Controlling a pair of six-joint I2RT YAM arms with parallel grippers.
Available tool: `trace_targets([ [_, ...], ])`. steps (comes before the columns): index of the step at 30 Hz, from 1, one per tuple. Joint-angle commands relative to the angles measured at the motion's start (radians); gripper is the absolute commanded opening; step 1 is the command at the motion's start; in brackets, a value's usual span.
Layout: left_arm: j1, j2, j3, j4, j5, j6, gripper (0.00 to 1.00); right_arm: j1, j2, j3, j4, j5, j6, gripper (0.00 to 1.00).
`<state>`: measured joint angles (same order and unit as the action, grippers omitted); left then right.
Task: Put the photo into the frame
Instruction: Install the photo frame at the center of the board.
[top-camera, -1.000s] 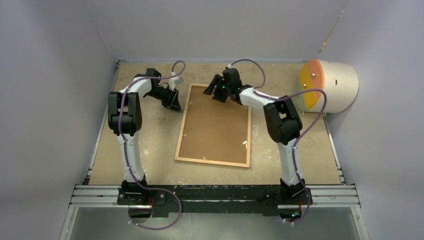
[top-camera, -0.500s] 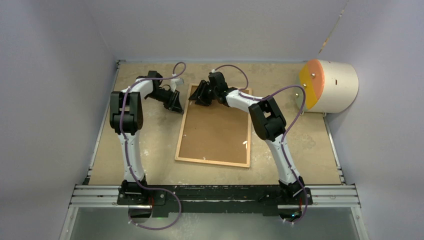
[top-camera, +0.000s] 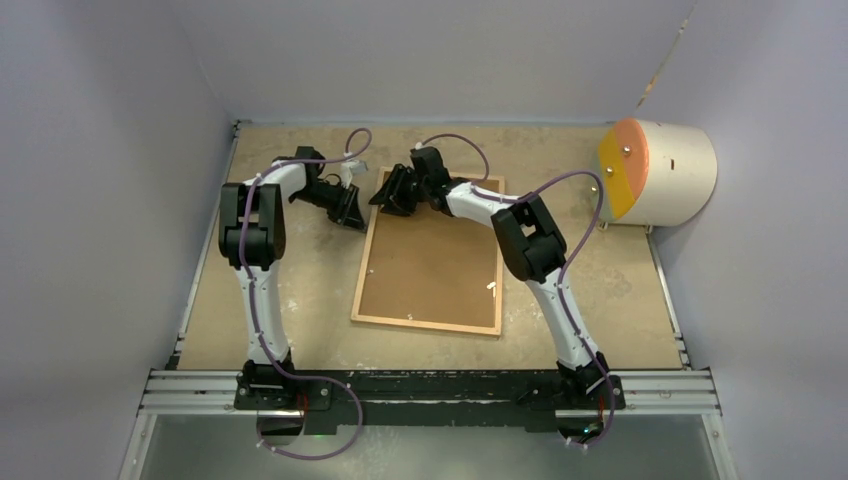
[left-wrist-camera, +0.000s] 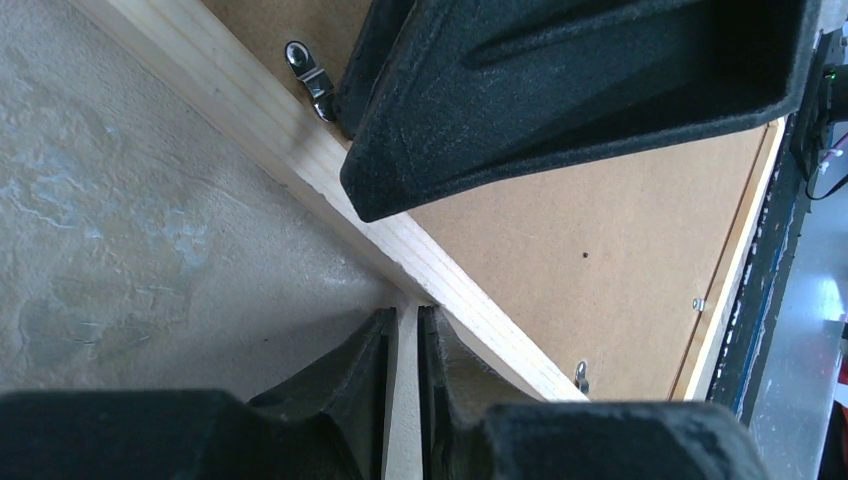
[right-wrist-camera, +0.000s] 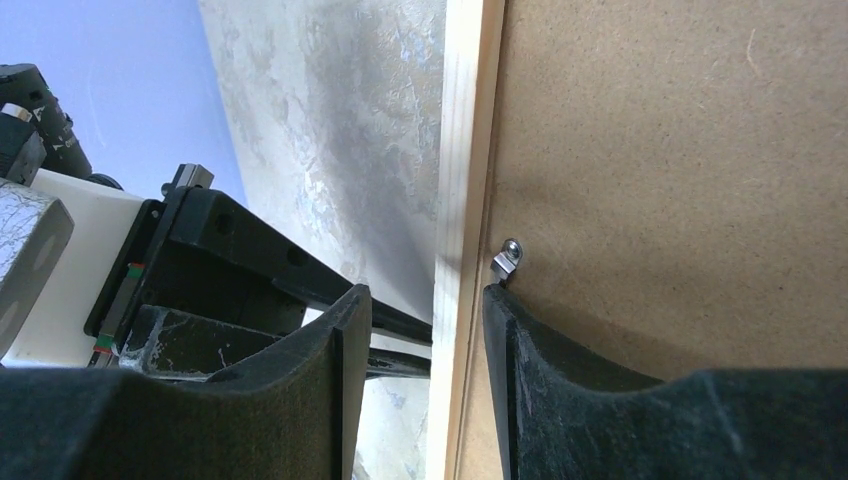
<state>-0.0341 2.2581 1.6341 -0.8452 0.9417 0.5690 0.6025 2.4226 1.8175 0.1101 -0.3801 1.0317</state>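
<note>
Dim, even light; blurred wrist foregrounds.

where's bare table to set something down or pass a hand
Bare tabletop lies between the left arm and the light wooden picture frame, and right of the right arm, nearer than the white, orange-faced cylinder. Crowded: the frame's far-left corner, where left tool and right tool meet.
</note>
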Motion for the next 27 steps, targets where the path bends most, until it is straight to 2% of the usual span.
trace_targets([
  [1,-0.018,-0.009,-0.038,0.021,-0.015,0.034,0.17,0.006,0.005,0.033,-0.037,0.017,-0.013,0.48],
  [12,-0.019,-0.023,-0.045,0.029,-0.028,0.040,0.17,-0.009,-0.106,-0.088,-0.080,0.044,-0.077,0.47],
  [27,-0.018,-0.031,-0.059,0.030,-0.034,0.045,0.17,-0.013,-0.043,-0.020,-0.043,0.114,-0.058,0.45],
])
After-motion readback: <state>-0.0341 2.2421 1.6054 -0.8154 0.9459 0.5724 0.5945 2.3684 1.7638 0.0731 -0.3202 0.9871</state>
